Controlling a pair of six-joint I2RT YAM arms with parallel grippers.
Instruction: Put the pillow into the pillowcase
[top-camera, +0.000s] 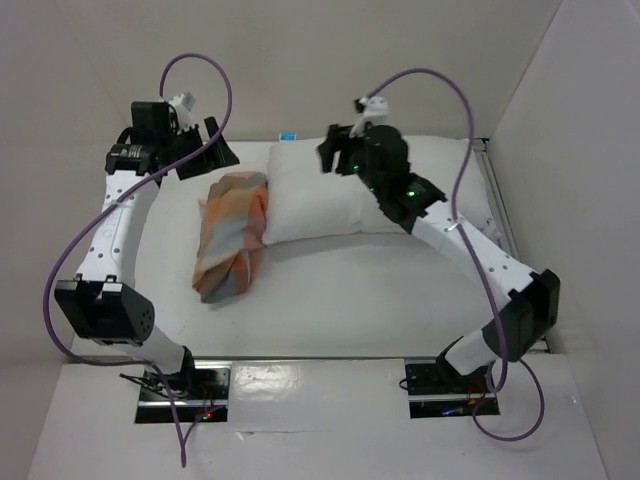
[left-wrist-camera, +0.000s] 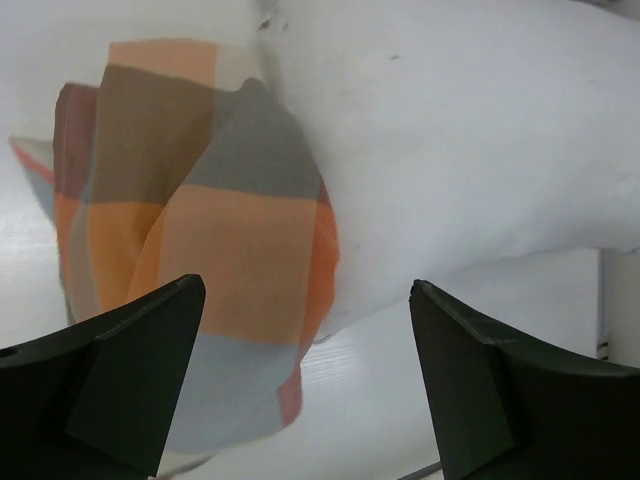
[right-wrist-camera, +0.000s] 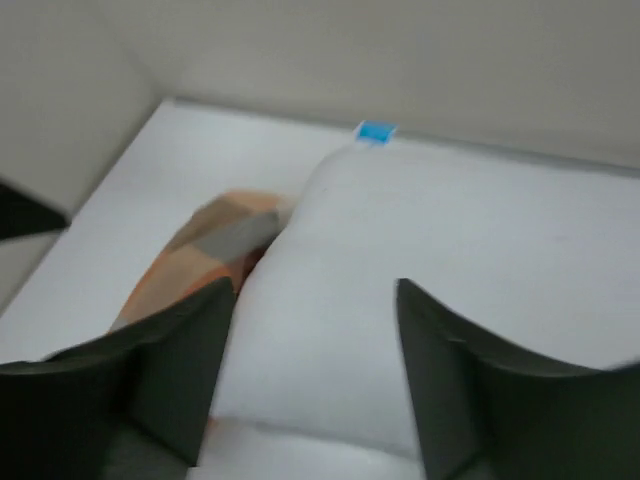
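Resting on white table (top-camera: 340, 300): pillow (top-camera: 320, 195), pillowcase (top-camera: 232, 235); pale walls (top-camera: 300, 60).

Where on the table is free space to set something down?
Free: the wide near strip of table between the pillow and the arm bases. Crowded: the far side, where the pillowcase lies against the pillow.
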